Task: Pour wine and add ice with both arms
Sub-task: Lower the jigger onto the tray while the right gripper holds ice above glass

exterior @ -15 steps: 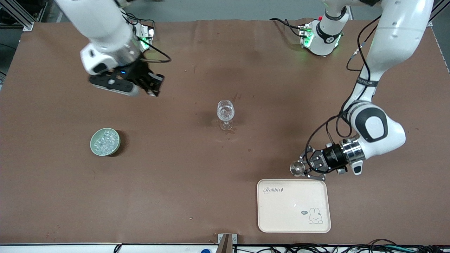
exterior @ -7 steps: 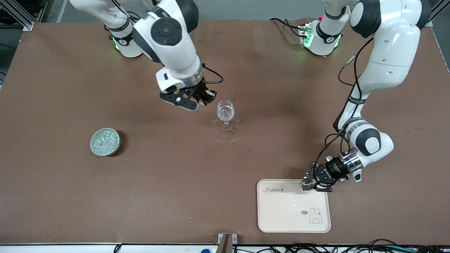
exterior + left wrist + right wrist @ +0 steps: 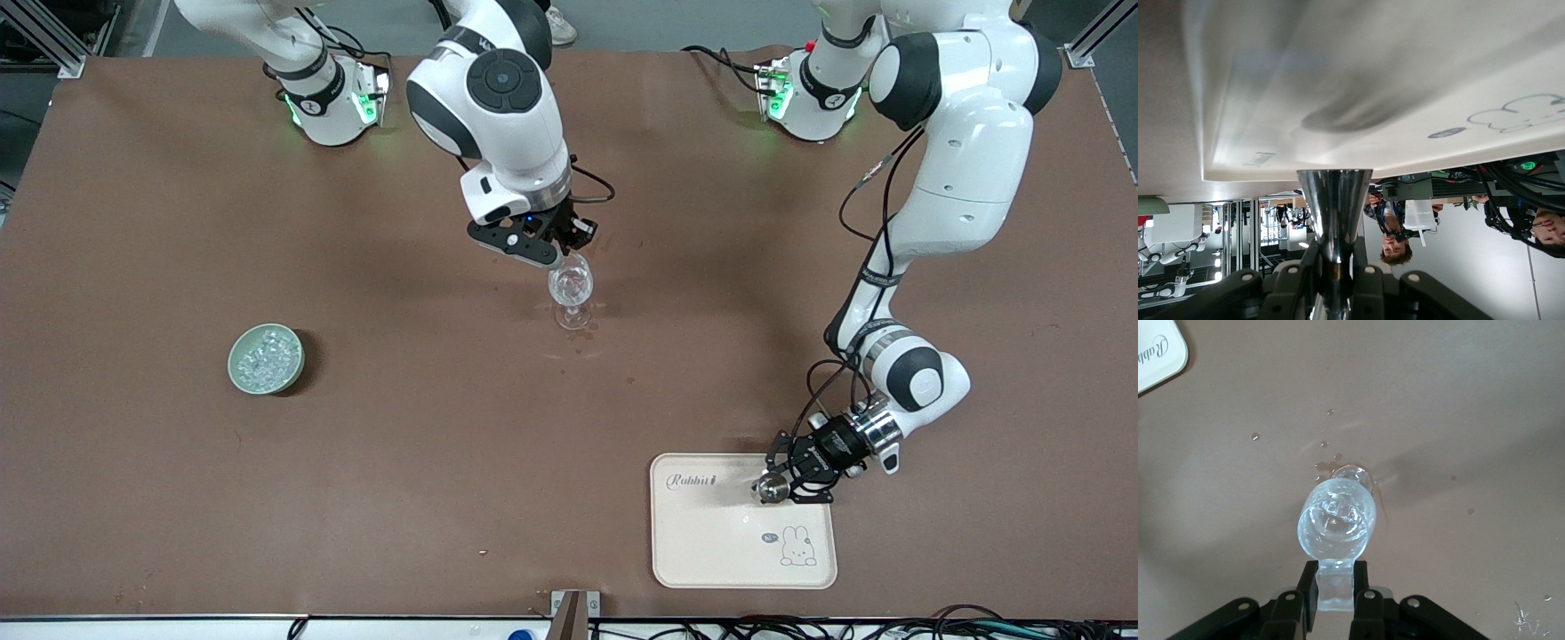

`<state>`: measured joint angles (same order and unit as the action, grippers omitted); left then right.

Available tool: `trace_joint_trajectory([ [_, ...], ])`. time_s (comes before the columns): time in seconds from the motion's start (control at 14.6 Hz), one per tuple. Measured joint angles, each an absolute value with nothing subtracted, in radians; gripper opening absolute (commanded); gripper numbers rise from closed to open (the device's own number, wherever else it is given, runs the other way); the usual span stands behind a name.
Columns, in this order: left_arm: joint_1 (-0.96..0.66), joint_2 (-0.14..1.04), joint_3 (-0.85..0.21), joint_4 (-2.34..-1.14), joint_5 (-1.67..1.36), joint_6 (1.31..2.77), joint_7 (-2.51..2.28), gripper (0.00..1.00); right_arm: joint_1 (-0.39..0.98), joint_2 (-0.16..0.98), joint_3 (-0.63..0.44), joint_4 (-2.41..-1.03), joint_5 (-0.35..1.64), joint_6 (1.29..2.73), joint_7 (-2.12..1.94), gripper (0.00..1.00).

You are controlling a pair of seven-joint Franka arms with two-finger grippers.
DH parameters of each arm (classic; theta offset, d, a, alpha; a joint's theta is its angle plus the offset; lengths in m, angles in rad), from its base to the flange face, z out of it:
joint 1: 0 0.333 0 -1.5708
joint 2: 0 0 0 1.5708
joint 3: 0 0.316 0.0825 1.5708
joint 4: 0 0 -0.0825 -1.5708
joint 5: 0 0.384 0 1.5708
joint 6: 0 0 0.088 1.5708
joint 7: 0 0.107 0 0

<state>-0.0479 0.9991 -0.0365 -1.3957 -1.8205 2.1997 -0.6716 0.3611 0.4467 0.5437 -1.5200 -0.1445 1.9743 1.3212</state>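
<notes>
Right claw (image 3: 569, 252) has swung over the glass (image 3: 570, 283), pinching 1 ice cube (image 3: 1335, 590); left claw (image 3: 794, 481), gripping a metal cup (image 3: 771, 488), has lowered it onto the tray (image 3: 711, 542); ice drops next

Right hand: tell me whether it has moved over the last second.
Yes. The right hand has swung from the right arm's end of the table to the wine glass at the middle, holding an ice cube over its rim.

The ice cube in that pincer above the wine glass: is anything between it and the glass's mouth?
Nothing. In the right wrist view the right pincer holds an ice cube right at the rim of the wine glass, with no object in between.
</notes>
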Motion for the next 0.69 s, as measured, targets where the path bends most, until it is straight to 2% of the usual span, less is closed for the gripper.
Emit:
trace_joint_trajectory([
  [0.07, -0.048, 1.007, -0.036, -1.39, -1.823, 2.2, -0.672, 0.11, 0.363, 0.459, 0.544, -1.513, -0.148, 1.981, 1.321, 0.02],
  [0.14, -0.047, 1.013, -0.036, -1.388, -1.825, 2.2, -0.672, 0.24, 0.364, 0.472, 0.544, -1.506, -0.161, 1.988, 1.321, 0.02],
  [0.21, -0.046, 1.017, -0.035, -1.388, -1.825, 2.2, -0.672, 0.99, 0.365, 0.486, 0.544, -1.498, -0.174, 1.991, 1.321, 0.02],
  [0.69, -0.036, 1.01, 0.012, -1.373, -1.822, 2.194, -0.671, 1.0, 0.374, 0.535, 0.543, -1.476, -0.21, 1.992, 1.321, 0.09],
])
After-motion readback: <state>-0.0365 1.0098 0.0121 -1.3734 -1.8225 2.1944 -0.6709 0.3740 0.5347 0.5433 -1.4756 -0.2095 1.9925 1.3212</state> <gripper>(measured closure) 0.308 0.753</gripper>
